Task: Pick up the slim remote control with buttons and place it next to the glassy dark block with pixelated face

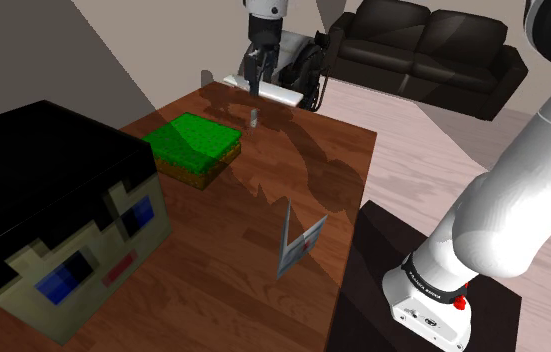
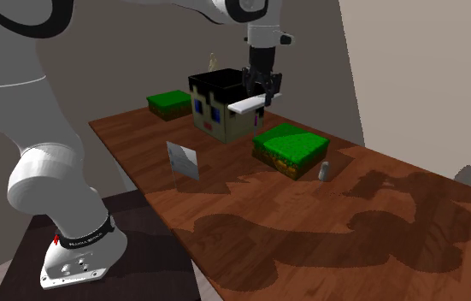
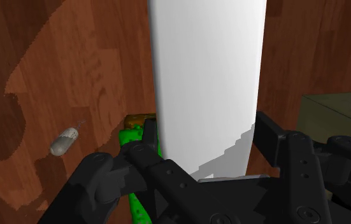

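In the shoulder view the gripper [image 1: 254, 85] hangs over the far end of the wooden table [image 1: 333, 170], its jaws clenched on the remote [image 1: 281, 92], a plain white slat that sticks out to either side of them. A small grey bottle [image 1: 254, 117] stands on the wood just below the jaws, a green block [image 1: 198, 145] lies nearer the camera than they are, and the face block [image 1: 63, 230] sits well apart from them in the near corner. An upright card [image 1: 298, 240] stands towards the dark stand [image 1: 403, 290], and a dark sofa [image 1: 423, 50] sits beyond the table. In the second exterior view the gripper [image 2: 263, 96] grips the remote [image 2: 244, 105] near one end; the slat is clear of the table [image 2: 379, 214] and shows against the face block [image 2: 216, 111], which lies beyond the jaws. The green block [image 2: 289, 147] is below the jaws with the bottle [image 2: 325, 171] beside it, a second green block [image 2: 169, 103] sits past the face block, and the card [image 2: 183, 160] stands well apart. In the wrist view the remote [image 3: 209, 83] runs straight out from the gripper [image 3: 209, 146], clasped between the black fingers [image 3: 148, 137]. The green block [image 3: 132, 137] peeks out beside one finger with the bottle [image 3: 64, 141] further off, and the face block [image 3: 336, 111] lies beyond the other finger.
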Robot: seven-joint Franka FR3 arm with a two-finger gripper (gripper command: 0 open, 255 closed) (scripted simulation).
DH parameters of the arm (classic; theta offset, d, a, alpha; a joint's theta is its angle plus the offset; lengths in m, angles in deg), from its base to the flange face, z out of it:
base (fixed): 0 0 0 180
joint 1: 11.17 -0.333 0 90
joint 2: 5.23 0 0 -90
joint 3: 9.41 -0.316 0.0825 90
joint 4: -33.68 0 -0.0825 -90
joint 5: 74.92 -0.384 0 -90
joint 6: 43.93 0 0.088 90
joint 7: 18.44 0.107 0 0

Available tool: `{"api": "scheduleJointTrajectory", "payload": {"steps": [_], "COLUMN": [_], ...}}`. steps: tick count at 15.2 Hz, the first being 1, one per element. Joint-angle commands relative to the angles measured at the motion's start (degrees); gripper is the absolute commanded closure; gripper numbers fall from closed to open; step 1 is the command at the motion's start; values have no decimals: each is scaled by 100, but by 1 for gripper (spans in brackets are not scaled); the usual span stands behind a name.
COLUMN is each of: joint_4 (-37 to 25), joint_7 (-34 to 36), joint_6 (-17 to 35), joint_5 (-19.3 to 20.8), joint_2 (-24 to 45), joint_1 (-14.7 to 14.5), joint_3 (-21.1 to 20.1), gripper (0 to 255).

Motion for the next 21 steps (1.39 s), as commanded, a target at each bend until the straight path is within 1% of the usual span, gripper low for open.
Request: {"api": "scheduleJointTrajectory", "payload": {"steps": [1, 6, 13, 21], "joint_4": [-167, -565, -110, -12], "joint_7": [-5, -7, 886, 1957], "joint_6": [-168, -533, -465, -464], "joint_5": [0, 1, -37, -81], "joint_2": [-1, 32, -348, -443], "joint_1": [2, 0, -453, -971], "joint_3": [2, 1, -442, -1001], "gripper": [255, 255, 255, 255]}}
